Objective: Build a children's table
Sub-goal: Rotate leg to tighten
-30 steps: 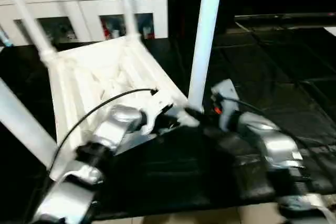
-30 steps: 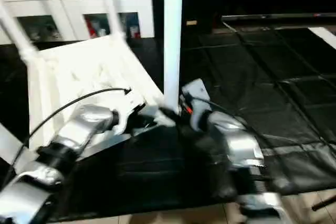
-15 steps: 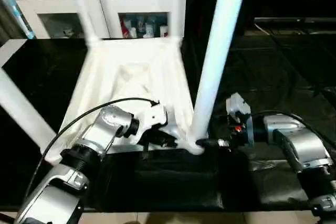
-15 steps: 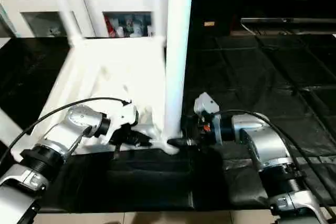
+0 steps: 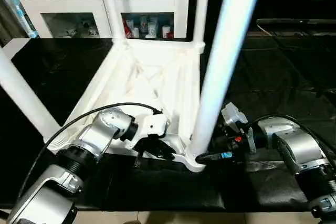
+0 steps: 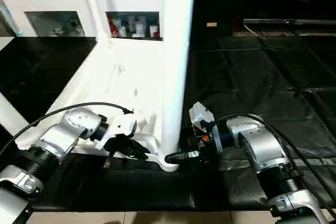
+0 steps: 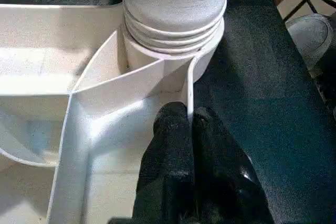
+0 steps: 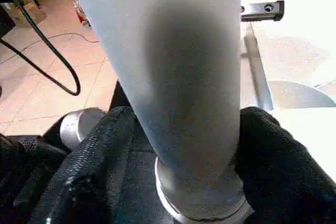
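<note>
White plastic tabletop [image 5: 142, 77] lies upside down on black matting [image 6: 252, 66]. Left gripper [image 7: 188, 129] pinches a corner rib; right gripper [image 8: 181, 145] clasps the near leg [image 5: 223, 61] in its socket [image 7: 173, 30]. Judged next: final seating.

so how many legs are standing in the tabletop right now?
4. Near right leg, gripped by the right gripper. Near left leg. Far left leg. Far right leg. All rise from corners of the upturned tabletop.

Left gripper [image 7: 190, 129] pinched, right gripper [image 8: 184, 145] clamped.
</note>
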